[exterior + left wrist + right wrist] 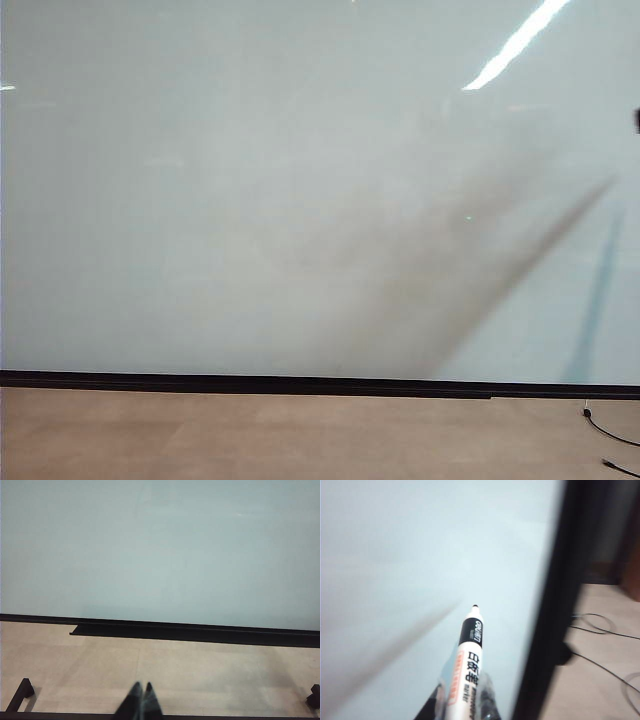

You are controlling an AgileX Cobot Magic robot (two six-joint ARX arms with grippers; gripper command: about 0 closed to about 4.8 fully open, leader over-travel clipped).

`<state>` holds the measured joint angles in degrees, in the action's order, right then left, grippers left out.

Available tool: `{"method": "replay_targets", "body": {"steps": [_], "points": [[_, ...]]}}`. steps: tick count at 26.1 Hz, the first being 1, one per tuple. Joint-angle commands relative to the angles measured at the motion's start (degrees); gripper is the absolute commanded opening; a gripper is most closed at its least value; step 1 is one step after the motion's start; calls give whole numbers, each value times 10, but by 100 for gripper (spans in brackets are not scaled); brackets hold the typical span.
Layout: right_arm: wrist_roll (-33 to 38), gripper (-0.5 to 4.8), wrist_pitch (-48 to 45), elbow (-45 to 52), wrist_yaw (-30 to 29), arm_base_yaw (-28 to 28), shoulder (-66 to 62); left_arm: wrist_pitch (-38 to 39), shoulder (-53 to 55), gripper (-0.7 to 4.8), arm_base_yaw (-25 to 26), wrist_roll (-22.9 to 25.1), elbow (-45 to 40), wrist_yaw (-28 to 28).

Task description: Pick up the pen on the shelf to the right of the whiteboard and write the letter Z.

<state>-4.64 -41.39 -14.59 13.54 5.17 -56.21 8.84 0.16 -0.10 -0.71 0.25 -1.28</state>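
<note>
We have the pen [469, 672] clamped in the right gripper [465, 700], long axis running straight out from the fingers, dark tip leading toward the whiteboard [420, 555] but apparently just short of it; blur makes contact hard to call. No Z on the board yet. Left gripper [141, 700] sits low over the floor, fingers pressed together and empty, far less useful here.

Whiteboard [250, 180] pale grey-white, glossy, edged below by a black strip [250, 382]. Floor [250, 435] beige. Pen [469, 665] white with a black collar and tip – black lettering, an orange-red band.
</note>
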Motion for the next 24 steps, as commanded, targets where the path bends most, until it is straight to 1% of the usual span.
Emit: {"method": "replay_targets", "body": {"steps": [1, 2, 5, 7, 9, 12, 14, 19, 21, 24], "points": [[-3, -4, 19, -5, 13, 97, 22, -3, 0, -4, 0, 3, 1, 0], [-3, -4, 21, -13, 10, 147, 20, -3, 0, -4, 0, 3, 1, 0], [-3, -4, 21, -34, -3, 200, 0, -3, 0, -4, 0, 3, 1, 0], [-3, -4, 21, -56, -27, 218, -26, -3, 0, -4, 0, 3, 1, 0], [-3, -4, 21, -79, -60, 221, -55, -3, 0, -5, 0, 3, 1, 0], [2, -4, -3, -139, -141, 221, -124, -3, 0, -5, 0, 3, 1, 0], [2, -4, -11, -171, -174, 222, -154, -3, 0, -4, 0, 3, 1, 0], [2, -5, -10, -235, -180, 250, -204, -3, 0, -5, 0, 3, 1, 0], [2, -5, -11, -278, -189, 268, -235, -3, 0, -4, 0, 3, 1, 0], [1, -5, -9, -309, -196, 281, -254, -3, 0, -5, 0, 3, 1, 0]]}}
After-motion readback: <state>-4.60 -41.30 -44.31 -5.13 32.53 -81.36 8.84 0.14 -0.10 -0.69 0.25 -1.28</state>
